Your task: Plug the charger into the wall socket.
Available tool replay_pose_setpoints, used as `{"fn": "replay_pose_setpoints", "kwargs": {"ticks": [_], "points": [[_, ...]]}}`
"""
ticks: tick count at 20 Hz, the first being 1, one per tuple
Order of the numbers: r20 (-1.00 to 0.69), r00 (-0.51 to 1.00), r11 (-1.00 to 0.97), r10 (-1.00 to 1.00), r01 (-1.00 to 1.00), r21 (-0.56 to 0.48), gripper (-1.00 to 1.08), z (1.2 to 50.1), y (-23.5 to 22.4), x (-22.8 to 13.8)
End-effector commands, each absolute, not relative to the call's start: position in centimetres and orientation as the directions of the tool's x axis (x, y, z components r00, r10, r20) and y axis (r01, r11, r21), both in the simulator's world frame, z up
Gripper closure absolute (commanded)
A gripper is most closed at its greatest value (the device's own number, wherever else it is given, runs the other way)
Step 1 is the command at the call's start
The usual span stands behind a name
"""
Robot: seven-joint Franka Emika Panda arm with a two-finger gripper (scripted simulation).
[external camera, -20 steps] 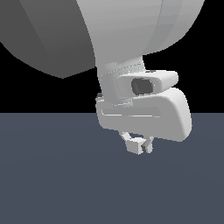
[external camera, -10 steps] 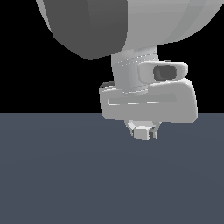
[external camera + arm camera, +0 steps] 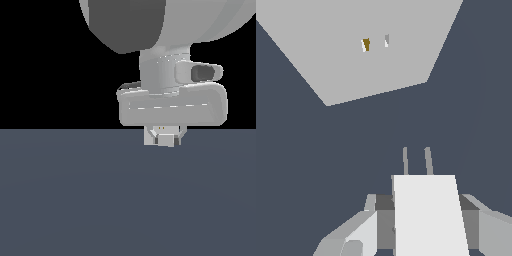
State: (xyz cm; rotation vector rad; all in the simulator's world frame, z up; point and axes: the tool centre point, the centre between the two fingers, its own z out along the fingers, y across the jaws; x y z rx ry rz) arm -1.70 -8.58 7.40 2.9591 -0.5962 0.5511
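Exterior view shows me mostly the arm's own bulk: the big rounded link and the gripper body fill the upper part of the picture and block nearly everything behind them. Below the body I can only pick out a small pale cluster, the gripper with the charger between its fingers, and just above it a sliver of the wall socket with two tiny yellowish dots. Where one pale part ends and the next begins is hard to tell there.

Compared with a second ago, the arm has shifted toward the exterior view's right and the hand has levelled out; it was tilted before. The pale cluster under it now shows more.

My wrist view is clearer. The charger sits as an off-white block between the two fingers, which are closed against its sides, one finger on each flank. Its near end is cut off by the frame edge. Two short grey prongs stick out from its far face, pointing toward the wall socket. The plate stands well apart from the prong tips, with dark floor visible between them. Its two small holes are visible, one yellowish-brown, the other paler, and the plate's far portion runs out of frame.
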Motion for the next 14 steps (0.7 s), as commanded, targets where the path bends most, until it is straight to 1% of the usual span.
{"fn": "replay_pose_setpoints", "kwargs": {"ticks": [1, 14], "points": [[0.361, 0.877, -0.94, -0.317, -0.34, 0.001, 1.08, 7.9, -8.8, -1.2], [0.356, 0.923, -0.988, -0.146, -0.156, 0.0, 1.08, 9.7, -9.2, 0.6]]}}
